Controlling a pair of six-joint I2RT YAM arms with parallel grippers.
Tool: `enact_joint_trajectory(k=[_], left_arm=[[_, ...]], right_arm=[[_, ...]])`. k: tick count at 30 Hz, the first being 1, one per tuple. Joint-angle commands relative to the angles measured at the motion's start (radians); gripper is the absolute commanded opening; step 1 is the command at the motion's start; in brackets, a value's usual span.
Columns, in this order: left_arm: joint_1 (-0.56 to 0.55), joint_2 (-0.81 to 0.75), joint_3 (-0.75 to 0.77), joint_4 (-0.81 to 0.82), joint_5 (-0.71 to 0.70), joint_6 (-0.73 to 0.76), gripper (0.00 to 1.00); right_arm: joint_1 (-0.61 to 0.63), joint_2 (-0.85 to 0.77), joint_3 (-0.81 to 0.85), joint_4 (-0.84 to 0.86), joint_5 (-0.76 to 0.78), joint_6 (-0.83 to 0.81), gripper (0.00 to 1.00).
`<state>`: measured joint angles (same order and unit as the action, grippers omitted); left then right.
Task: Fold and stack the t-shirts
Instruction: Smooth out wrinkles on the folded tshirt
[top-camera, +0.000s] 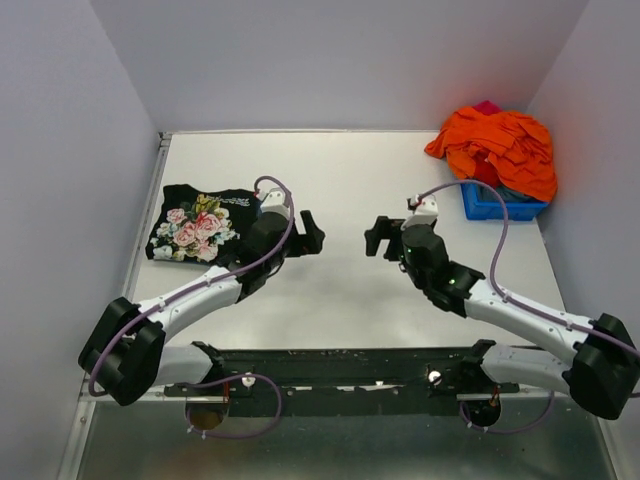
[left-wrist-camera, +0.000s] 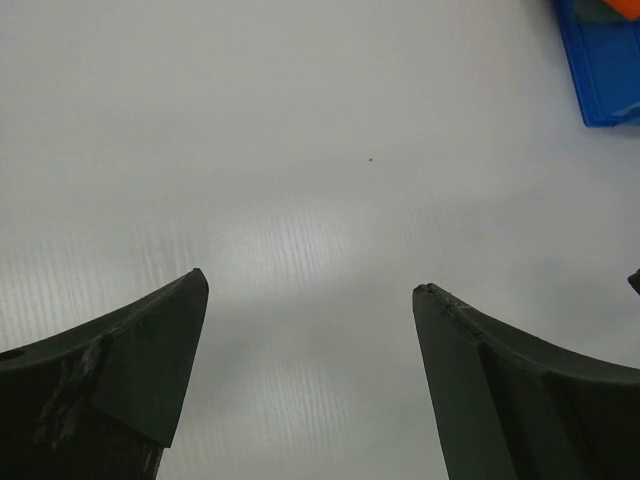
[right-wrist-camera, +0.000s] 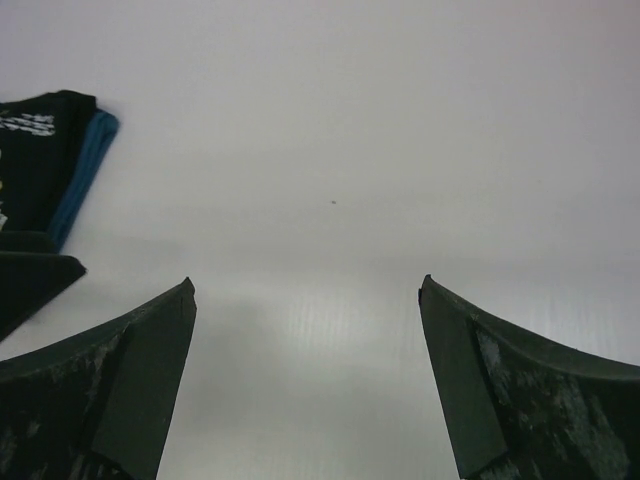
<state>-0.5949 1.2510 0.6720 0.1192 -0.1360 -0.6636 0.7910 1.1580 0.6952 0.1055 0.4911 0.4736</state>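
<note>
The black t-shirt with the pink-rose print (top-camera: 198, 225) lies folded at the left of the table, partly behind my left arm. In the right wrist view it (right-wrist-camera: 40, 150) lies on top of the folded teal-blue t-shirt (right-wrist-camera: 88, 170), whose edge shows beneath it. My left gripper (top-camera: 312, 232) is open and empty over the bare table, just right of the stack; its fingers (left-wrist-camera: 150, 360) frame only table. My right gripper (top-camera: 378, 238) is open and empty, facing the left one across the table's middle.
A small blue bin (top-camera: 500, 205) at the back right holds a heap of orange cloth (top-camera: 497, 147) with something pink behind it; the bin's corner shows in the left wrist view (left-wrist-camera: 600, 60). White walls close the table's back and sides.
</note>
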Motion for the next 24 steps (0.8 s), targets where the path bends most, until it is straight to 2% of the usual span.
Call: enact_joint_trajectory(k=[1,3,7,9,14,24], left_arm=[[-0.08,-0.01,-0.055,0.183,-0.155,0.148,0.99],[-0.086,-0.027,-0.069,0.197,-0.14,0.173,0.99],[-0.115,-0.036,-0.12,0.282,-0.097,0.179,0.99],[-0.12,-0.028,-0.155,0.336,-0.074,0.176,0.99],[-0.128,-0.016,-0.132,0.301,-0.051,0.157,0.99],[-0.128,-0.048,-0.15,0.313,-0.057,0.171,0.99]], right_arm=[[0.002,-0.145,-0.132,-0.041,0.112,-0.102,1.0],[0.002,-0.208,-0.193,-0.007,0.113,-0.107,1.0],[0.002,-0.276,-0.327,0.164,0.096,-0.141,1.0],[0.002,-0.29,-0.316,0.155,0.069,-0.158,1.0],[0.002,-0.268,-0.301,0.134,0.127,-0.133,1.0],[0.002,-0.233,-0.287,0.157,0.101,-0.13,1.0]])
